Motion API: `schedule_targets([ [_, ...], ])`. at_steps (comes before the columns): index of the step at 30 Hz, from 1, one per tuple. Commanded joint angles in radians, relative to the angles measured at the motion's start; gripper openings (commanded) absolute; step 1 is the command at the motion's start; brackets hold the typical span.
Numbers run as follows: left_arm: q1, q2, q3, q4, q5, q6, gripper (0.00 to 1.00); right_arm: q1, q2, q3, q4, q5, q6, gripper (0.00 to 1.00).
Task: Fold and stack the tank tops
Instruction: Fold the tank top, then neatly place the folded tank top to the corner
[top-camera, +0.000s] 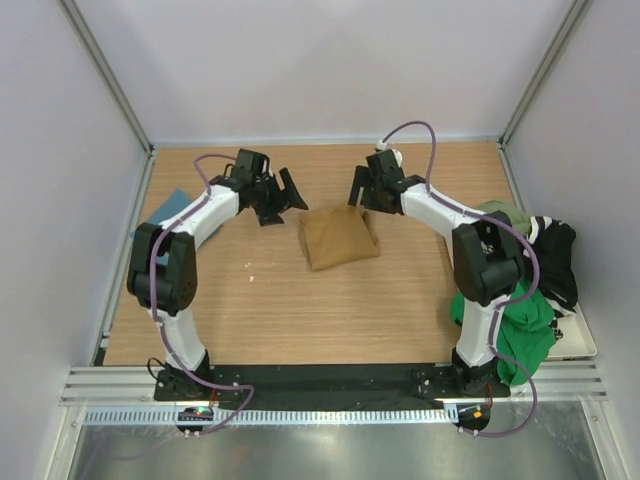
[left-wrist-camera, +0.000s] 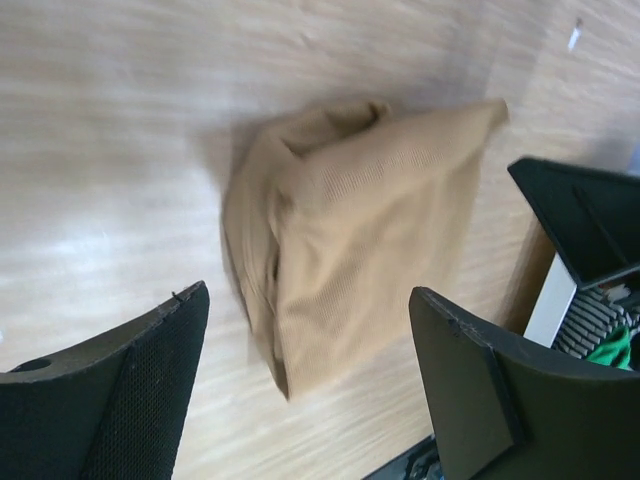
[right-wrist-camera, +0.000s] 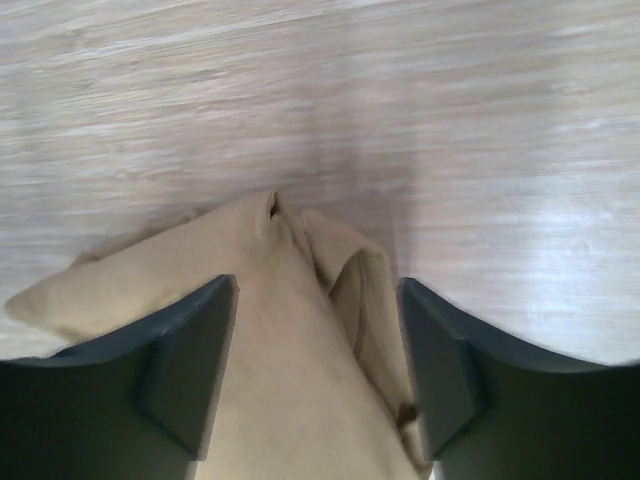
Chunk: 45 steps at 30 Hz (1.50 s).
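left gripper (top-camera: 283, 200): jaws wide apart, empty. Sits just off the far-left corner of the tan tank top (top-camera: 339, 237), clear of the cloth.
right gripper (right-wrist-camera: 315, 290): jaws apart, straddling the tan tank top's far-right corner from above. Cannot tell whether the fingers (right-wrist-camera: 180, 370) touch the cloth.
tan tank top: folded into a rough square bundle, flat on the table (top-camera: 300, 310), between the two grippers. Layers are bunched along its far edge.
teal tank top (top-camera: 172, 207): well left of the tan tank top, mostly hidden behind the left arm.
olive tank top (top-camera: 500, 212): right of the tan tank top, far end of a heap.
black tank top (top-camera: 555, 255): same heap, further right.
green tank top (top-camera: 525, 330): near end of the heap, well right of the tan tank top, partly behind the right arm.
tray (top-camera: 582, 345): white, under the heap, only an edge showing.
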Motion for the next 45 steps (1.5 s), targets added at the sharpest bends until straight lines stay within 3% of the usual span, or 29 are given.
schedule_targets([
  [1, -0.055, -0.114, -0.076, 0.041, -0.046, 0.007, 0.82, -0.013, -0.135, -0.034, 0.045, -0.041, -0.052, 0.89],
  [2, -0.076, -0.126, -0.091, 0.058, -0.056, 0.004, 0.83, -0.021, -0.141, -0.065, 0.045, -0.066, -0.069, 0.97],
  [5, -0.102, -0.117, -0.142, 0.109, -0.09, -0.015, 0.87, -0.074, -0.178, -0.179, 0.152, -0.265, -0.081, 1.0],
  [8, -0.113, -0.085, -0.154, 0.143, -0.095, -0.03, 0.96, -0.122, -0.175, -0.234, 0.214, -0.394, -0.087, 0.89],
  [16, -0.116, 0.068, -0.09, 0.186, -0.121, -0.041, 0.91, -0.172, -0.062, -0.202, 0.246, -0.512, -0.11, 0.91],
  [22, -0.116, 0.156, -0.045, 0.267, -0.05, -0.049, 0.84, -0.18, 0.006, -0.2, 0.278, -0.583, -0.086, 0.79],
  [26, -0.116, 0.179, -0.044, 0.31, -0.026, -0.067, 0.65, -0.182, 0.049, -0.191, 0.3, -0.635, -0.057, 0.57],
  [30, -0.108, 0.202, -0.027, 0.315, -0.023, -0.073, 0.4, -0.186, 0.083, -0.208, 0.389, -0.719, 0.011, 0.42],
  [32, -0.098, 0.213, -0.027, 0.328, -0.01, -0.081, 0.32, -0.192, 0.101, -0.215, 0.436, -0.768, 0.054, 0.33],
  [33, -0.092, 0.217, -0.027, 0.341, 0.011, -0.092, 0.21, -0.195, 0.106, -0.218, 0.452, -0.782, 0.063, 0.29],
  [36, -0.067, 0.242, -0.025, 0.403, 0.086, -0.108, 0.15, -0.211, 0.115, -0.229, 0.502, -0.811, 0.109, 0.18],
  [41, -0.05, 0.263, -0.036, 0.479, 0.14, -0.136, 0.15, -0.22, 0.136, -0.252, 0.622, -0.889, 0.201, 0.04],
  [45, -0.03, 0.289, -0.037, 0.512, 0.16, -0.139, 0.13, -0.238, 0.156, -0.292, 0.744, -0.911, 0.291, 0.01],
])
